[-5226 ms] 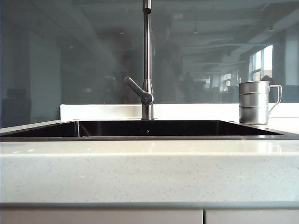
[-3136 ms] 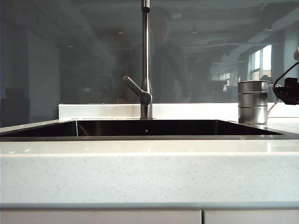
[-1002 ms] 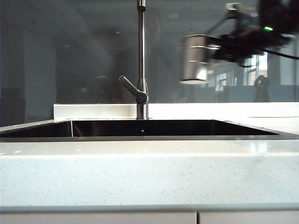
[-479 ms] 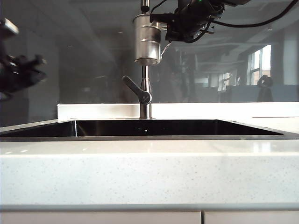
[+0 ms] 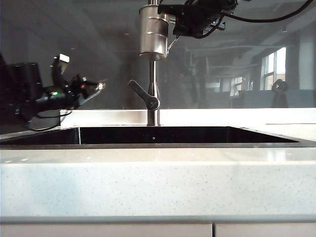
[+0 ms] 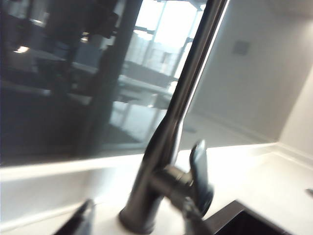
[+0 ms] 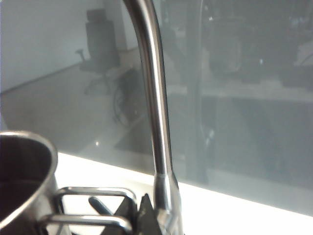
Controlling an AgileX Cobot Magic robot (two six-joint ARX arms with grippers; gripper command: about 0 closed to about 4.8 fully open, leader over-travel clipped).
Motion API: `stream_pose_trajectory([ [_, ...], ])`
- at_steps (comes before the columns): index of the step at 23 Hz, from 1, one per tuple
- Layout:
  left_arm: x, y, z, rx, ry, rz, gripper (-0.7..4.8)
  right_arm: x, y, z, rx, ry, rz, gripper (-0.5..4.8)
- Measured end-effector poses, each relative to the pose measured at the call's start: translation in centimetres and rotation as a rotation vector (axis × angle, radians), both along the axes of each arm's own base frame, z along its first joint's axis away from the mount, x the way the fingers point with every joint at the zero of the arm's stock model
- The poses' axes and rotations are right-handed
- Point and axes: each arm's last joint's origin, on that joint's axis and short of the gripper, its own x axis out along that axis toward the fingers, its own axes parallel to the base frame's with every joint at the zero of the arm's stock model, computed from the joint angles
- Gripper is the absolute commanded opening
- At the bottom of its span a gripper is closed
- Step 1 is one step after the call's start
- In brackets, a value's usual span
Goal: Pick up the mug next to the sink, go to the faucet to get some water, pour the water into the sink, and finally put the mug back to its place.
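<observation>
High above the sink [image 5: 187, 134], the ridged steel mug [image 5: 153, 32] hangs upright in front of the faucet pipe [image 5: 154, 89]. My right gripper [image 5: 174, 22] reaches in from the right and is shut on the mug's wire handle. In the right wrist view the mug [image 7: 24, 186] and its handle [image 7: 93, 205] sit by my right gripper [image 7: 143, 215], with the faucet pipe [image 7: 154, 107] just beyond. My left gripper [image 5: 95, 88] hovers left of the faucet lever [image 5: 143, 94]. The blurred left wrist view shows my left gripper [image 6: 137, 210] open, its fingers [image 6: 83, 218] spread before the faucet base [image 6: 142, 215].
A pale speckled countertop [image 5: 158, 177] runs across the front, with the sink's thin metal rim [image 5: 148, 145] behind it. A white ledge [image 5: 222, 116] and a dark glass wall [image 5: 98, 49] stand behind the faucet. Cables trail from the right arm [image 5: 276, 17].
My left arm has swung in from the left edge toward the faucet lever, and its jaws have opened. The mug has risen slightly and stays by the faucet pipe.
</observation>
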Motion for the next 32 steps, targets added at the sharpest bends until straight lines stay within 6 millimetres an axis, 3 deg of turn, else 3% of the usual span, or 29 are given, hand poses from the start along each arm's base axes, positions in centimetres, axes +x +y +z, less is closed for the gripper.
stream_pose_trajectory([
  [1,0.5,-0.6,0.3,-0.004,0.002,-0.026,2.92,-0.1,0.0,0.2,0.005,-0.012,0.0,-0.08],
  [6,1.7,-6.3,3.0,0.059,-0.066,-0.116,2.92,-0.4,-0.2,1.0,0.015,-0.033,0.0,-0.08],
  [12,1.8,-9.2,2.8,0.116,-0.06,-0.055,2.91,-0.5,-0.1,1.0,0.014,-0.033,0.002,-0.08],
  [20,1.8,-9.1,2.8,0.122,-0.06,-0.065,2.76,-0.5,-0.2,1.0,0.012,-0.028,0.002,-0.08],
  [25,1.7,-9.0,2.8,0.135,-0.085,-0.111,2.09,-0.5,-0.2,1.0,-0.003,-0.034,0.001,-0.08],
  [32,1.5,-8.6,2.7,0.176,-0.107,-0.226,2.09,-0.5,-0.1,1.0,-0.014,-0.037,0.0,-0.08],
])
